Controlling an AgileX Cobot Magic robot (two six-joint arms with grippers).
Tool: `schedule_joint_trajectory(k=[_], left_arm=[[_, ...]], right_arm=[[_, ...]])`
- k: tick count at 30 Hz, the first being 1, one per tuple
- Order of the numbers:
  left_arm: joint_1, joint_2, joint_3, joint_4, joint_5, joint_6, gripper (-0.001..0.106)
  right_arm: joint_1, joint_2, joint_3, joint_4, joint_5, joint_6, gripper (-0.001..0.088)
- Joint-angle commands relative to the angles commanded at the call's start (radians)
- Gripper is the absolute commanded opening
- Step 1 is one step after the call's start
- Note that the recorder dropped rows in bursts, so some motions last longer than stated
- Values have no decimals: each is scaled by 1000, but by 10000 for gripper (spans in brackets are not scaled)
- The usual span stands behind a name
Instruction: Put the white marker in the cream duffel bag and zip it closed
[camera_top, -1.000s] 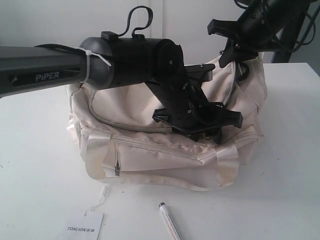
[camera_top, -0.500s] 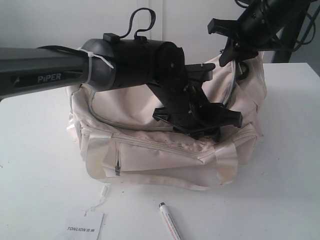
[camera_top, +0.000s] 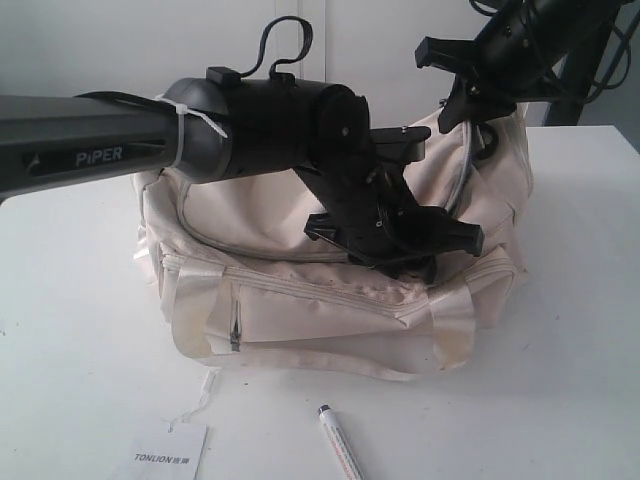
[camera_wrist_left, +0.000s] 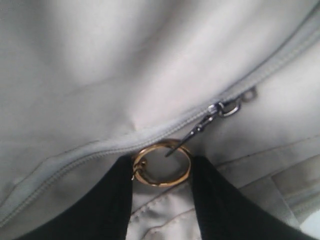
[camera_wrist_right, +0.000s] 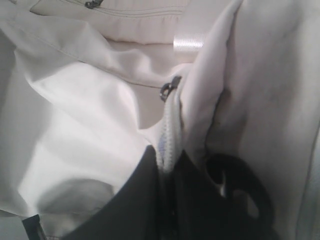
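The cream duffel bag (camera_top: 255, 215) stands mid-table with its curved top zipper (camera_wrist_left: 75, 157) running shut. My left gripper (camera_top: 400, 263) reaches across the bag's top front. In the left wrist view its two black fingers (camera_wrist_left: 107, 205) press both sides of the gold ring (camera_wrist_left: 161, 183) that hangs from the zipper slider (camera_wrist_left: 220, 107). My right gripper (camera_top: 463, 115) is at the bag's far right end, shut on a fold of zipper tape (camera_wrist_right: 167, 145). The white marker (camera_top: 340, 445) lies on the table in front of the bag, away from both grippers.
A white paper tag printed TONLION (camera_top: 170, 458) lies at the front left, its string trailing toward the bag. A black ring (camera_wrist_right: 240, 190) on the bag sits beside my right fingers. The white table (camera_top: 70, 330) extends around the bag.
My left gripper has stayed still over the bag's top. The right arm, the marker and the tag have not moved.
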Motion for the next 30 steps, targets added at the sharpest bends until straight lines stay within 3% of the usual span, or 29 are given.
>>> schedule_joint_trajectory(k=[30], left_arm=[[0, -160, 0, -13, 162, 245, 0]], right_arm=[[0, 0, 0, -7, -44, 0, 0]])
